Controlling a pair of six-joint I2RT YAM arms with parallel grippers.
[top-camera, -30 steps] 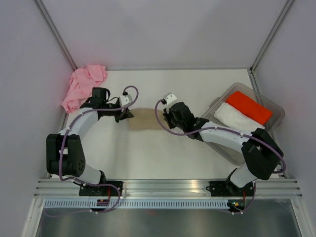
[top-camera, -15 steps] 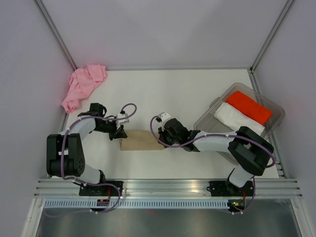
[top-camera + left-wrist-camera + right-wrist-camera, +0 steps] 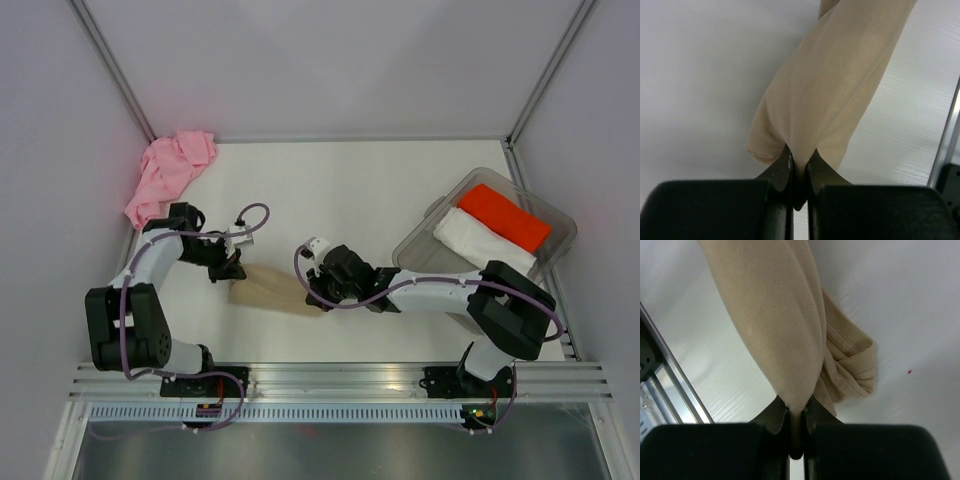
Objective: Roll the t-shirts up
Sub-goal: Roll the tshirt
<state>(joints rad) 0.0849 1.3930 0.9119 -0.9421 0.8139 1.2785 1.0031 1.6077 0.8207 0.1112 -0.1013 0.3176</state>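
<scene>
Up close, the left gripper (image 3: 799, 167) and right gripper (image 3: 796, 414) each pinch an end of the tan t-shirt (image 3: 830, 90). Only overhead shows the pink t-shirt (image 3: 170, 172) heaped well beyond it.

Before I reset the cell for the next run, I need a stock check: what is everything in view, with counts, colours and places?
tan t-shirt: 1, beige, long bundle stretched between the grippers, front centre
pink t-shirt: 1, light pink, crumpled in the far left corner
bin: 1, clear plastic, right side of the table
red cloth: 1, red, folded in the bin
white cloth: 1, white, folded in the bin beside the red one
table: 1, white
left gripper: 1, black, shut on the tan t-shirt's left end
right gripper: 1, black, shut on its right end
</scene>
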